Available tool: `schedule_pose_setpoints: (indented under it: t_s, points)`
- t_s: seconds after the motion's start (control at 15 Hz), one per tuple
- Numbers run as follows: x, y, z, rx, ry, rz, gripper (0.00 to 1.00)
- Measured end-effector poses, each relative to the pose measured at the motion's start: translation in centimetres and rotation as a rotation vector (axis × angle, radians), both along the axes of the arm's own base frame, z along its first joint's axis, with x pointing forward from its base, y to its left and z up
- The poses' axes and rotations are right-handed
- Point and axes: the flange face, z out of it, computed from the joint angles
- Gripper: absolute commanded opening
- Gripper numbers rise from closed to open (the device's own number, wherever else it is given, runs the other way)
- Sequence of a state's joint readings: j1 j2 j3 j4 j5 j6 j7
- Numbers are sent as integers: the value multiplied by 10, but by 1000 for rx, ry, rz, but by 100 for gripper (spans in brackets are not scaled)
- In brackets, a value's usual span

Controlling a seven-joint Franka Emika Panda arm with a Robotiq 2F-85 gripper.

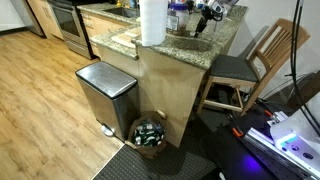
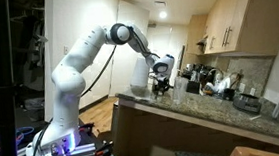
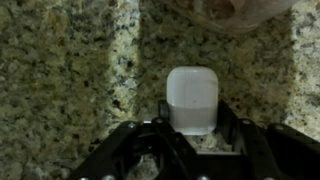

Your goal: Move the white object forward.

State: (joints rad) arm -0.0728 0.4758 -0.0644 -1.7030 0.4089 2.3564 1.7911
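1. You are in a kitchen with a wood floor (image 1: pixel 40 95) and a speckled stone counter (image 1: pixel 225 38).
2. You have one white robot arm (image 2: pixel 78 63). In an exterior view it bends up and reaches out over the counter.
3. There is one gripper (image 3: pixel 192 120). In the wrist view it comes in from the bottom edge, low over the stone.
4. There is one white object (image 3: pixel 192 97). It is a small block with round corners. It stands on the counter, right between the two fingers (image 3: pixel 163 112).
5. The fingers sit against its two sides. They pinch it.
6. One clear container (image 3: pixel 235 10) shows at the top edge of the wrist view, apart from the white object. Something pale is inside it, but it is too blurry to name.
7. One roll of paper towels (image 1: pixel 152 22) stands upright at the corner of the counter.
8. One metal bin (image 1: pixel 104 92) stands on the floor by the counter. Its lid is down.
9. One round basket (image 1: pixel 150 133) sits just beside the bin. It is full of dark and green things, too small to name.
10. One wooden chair (image 1: pixel 250 60) stands at the side of the counter.
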Motion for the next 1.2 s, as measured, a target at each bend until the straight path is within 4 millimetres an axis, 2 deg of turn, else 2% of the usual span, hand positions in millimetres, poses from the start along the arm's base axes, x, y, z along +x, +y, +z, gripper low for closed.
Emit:
schedule_pose_setpoints:
  t_s: [0.2,0.47,0.8,1.2]
  points:
    - [-6,30,7,-89,104,42,20]
    - [-30,61,12,-162,305,98,20]
    - [-59,74,10,-186,469,191,20]
    - [-82,76,8,-187,391,446,20]
